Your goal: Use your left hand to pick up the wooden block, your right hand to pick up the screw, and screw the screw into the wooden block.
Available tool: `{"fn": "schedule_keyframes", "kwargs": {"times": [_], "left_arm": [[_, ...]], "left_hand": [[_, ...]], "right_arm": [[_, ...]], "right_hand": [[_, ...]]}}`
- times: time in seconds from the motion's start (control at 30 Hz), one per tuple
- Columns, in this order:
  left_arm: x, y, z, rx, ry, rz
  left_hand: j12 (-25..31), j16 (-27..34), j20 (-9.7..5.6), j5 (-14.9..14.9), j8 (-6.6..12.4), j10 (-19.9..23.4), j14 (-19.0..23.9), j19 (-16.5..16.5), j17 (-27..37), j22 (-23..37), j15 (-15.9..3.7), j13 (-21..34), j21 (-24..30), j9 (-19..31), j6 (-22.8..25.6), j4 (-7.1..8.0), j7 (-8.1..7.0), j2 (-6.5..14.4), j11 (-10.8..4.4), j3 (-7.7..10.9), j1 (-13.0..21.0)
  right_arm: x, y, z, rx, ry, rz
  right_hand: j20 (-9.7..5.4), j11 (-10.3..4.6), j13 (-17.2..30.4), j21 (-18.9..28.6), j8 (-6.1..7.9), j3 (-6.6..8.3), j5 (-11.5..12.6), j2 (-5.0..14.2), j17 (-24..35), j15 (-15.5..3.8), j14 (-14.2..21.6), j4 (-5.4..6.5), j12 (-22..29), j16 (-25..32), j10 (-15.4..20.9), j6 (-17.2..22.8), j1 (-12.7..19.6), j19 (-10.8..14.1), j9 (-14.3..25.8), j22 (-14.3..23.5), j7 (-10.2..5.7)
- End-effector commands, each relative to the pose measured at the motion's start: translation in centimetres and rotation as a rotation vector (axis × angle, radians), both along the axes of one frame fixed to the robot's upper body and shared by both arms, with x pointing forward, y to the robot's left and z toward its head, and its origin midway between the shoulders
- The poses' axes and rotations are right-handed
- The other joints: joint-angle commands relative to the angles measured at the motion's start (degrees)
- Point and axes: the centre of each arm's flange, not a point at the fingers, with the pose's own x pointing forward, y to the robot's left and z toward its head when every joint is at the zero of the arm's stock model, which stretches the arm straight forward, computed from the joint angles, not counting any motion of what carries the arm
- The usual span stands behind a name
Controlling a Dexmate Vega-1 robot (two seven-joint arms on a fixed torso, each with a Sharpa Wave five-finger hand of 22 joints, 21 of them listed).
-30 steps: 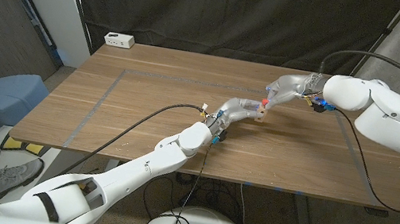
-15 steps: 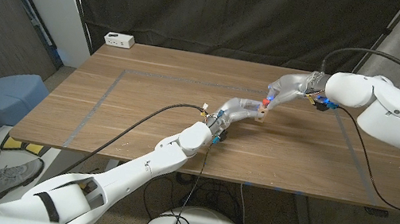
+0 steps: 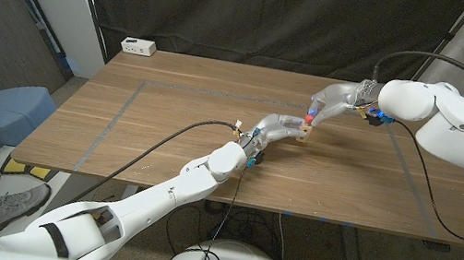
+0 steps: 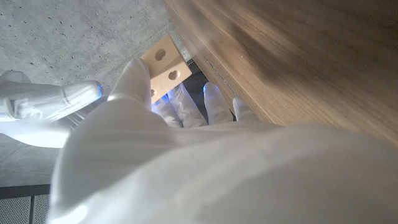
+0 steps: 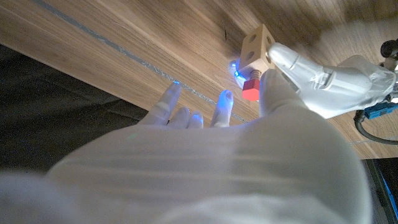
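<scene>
Head view: at the near left, outside the counter's (image 3: 163, 152) edge, a person's shoe (image 3: 1, 204) is resting on the floor beside a blue bin (image 3: 9, 110). A black cable (image 3: 156, 137) is trailing across the counter's near half toward the left wrist. The left robot hand (image 3: 281, 128) is reaching out over the middle of the counter and is gripping the wooden block (image 3: 303, 134) at its fingertips. In the left wrist view the left robot hand (image 4: 168, 102) is closing around the wooden block (image 4: 164, 67), thumb on one side and fingers behind it, with round holes showing in the pale block's faces.

Just beyond, the right robot hand (image 3: 332, 102) is coming in from the far right and is open around the screw (image 3: 309, 119), whose red head is sitting right above the block. In the right wrist view the screw (image 5: 250, 88) is between the open thumb and a finger of the right robot hand (image 5: 249, 109) while the other fingers are spreading apart; the red head is standing just off the wooden block (image 5: 257, 45), which the left robot hand (image 5: 323, 78) is holding well above the counter (image 5: 124, 37). Whether the screw's shaft is sitting in a hole is too hidden to tell.

At the far left corner of the counter a white power strip (image 3: 138, 45) is lying; no writing on it is readable. A black curtain (image 3: 269, 15) is hanging behind.
</scene>
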Motion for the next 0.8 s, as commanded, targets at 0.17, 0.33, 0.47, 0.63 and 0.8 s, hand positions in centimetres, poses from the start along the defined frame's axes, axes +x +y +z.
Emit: {"fn": "schedule_keyframes", "kwargs": {"times": [0.17,0.33,0.47,0.63,0.8], "left_arm": [[0.06,-0.2,0.0,0.005,0.001,-0.001],[0.09,-0.23,-0.03,0.004,0.002,-0.001],[0.11,-0.23,-0.03,0.004,0.001,-0.001],[0.11,-0.24,-0.02,0.004,0.001,-0.002],[0.07,-0.25,-0.03,0.005,0.001,-0.004]], "left_hand": [[0.47,-0.14,0.25,0.29,0.62,0.54,0.72,0.0,0.12,0.23,-4.53,0.18,0.38,0.18,1.61,0.13,0.97,1.27,-0.05,0.77,-0.75],[0.47,-0.15,0.28,0.3,0.62,0.54,0.67,-0.01,0.13,0.23,-4.54,0.18,0.37,0.18,1.61,0.13,0.89,1.3,-0.05,0.79,-0.75],[0.47,-0.14,0.3,0.29,0.63,0.54,0.68,-0.02,0.13,0.23,-4.52,0.18,0.37,0.18,1.63,0.13,0.91,1.26,-0.05,0.77,-0.78],[0.48,-0.13,0.3,0.29,0.62,0.54,0.69,-0.04,0.14,0.23,-4.54,0.19,0.36,0.18,1.61,0.12,0.88,1.25,-0.05,0.77,-0.77],[0.48,-0.11,0.3,0.3,0.65,0.55,0.75,-0.02,0.13,0.23,-4.48,0.19,0.37,0.18,1.66,0.1,0.94,1.25,-0.05,0.8,-0.76]], "right_arm": [[-0.17,1.25,0.65,-0.055,0.004,-0.009],[-0.16,1.55,0.77,-0.074,0.011,-0.018],[-0.18,1.7,0.78,-0.082,0.01,-0.021],[-0.13,1.82,0.67,-0.091,0.01,-0.027],[-0.18,1.81,0.48,-0.094,-0.001,-0.034]], "right_hand": [[1.03,-0.45,0.24,-0.07,0.13,0.68,0.36,0.18,-0.06,0.76,0.15,-0.74,0.4,-0.04,-0.05,0.59,2.0,0.01,-0.08,0.17,-0.37],[1.21,-0.45,0.24,-0.09,0.13,0.98,0.41,0.21,-0.1,0.88,0.13,-0.87,0.4,-0.06,-0.19,0.73,2.6,-0.12,-0.19,0.17,-0.37],[1.24,-0.3,0.24,-0.08,0.1,1.23,0.44,0.23,-0.13,0.9,0.1,-0.94,0.38,-0.08,-0.38,0.76,3.07,-0.15,-0.27,0.17,-0.34],[1.28,-0.44,0.24,-0.07,0.18,1.44,0.47,0.24,-0.16,0.93,0.13,-0.97,0.41,-0.08,-0.42,1.02,3.46,-0.16,-0.34,0.17,-0.29],[1.31,-0.44,0.24,-0.03,0.53,1.75,0.51,0.24,-0.19,0.77,0.3,-0.98,0.55,-0.03,-0.2,1.98,4.03,-0.13,-0.42,0.18,-0.25]]}}
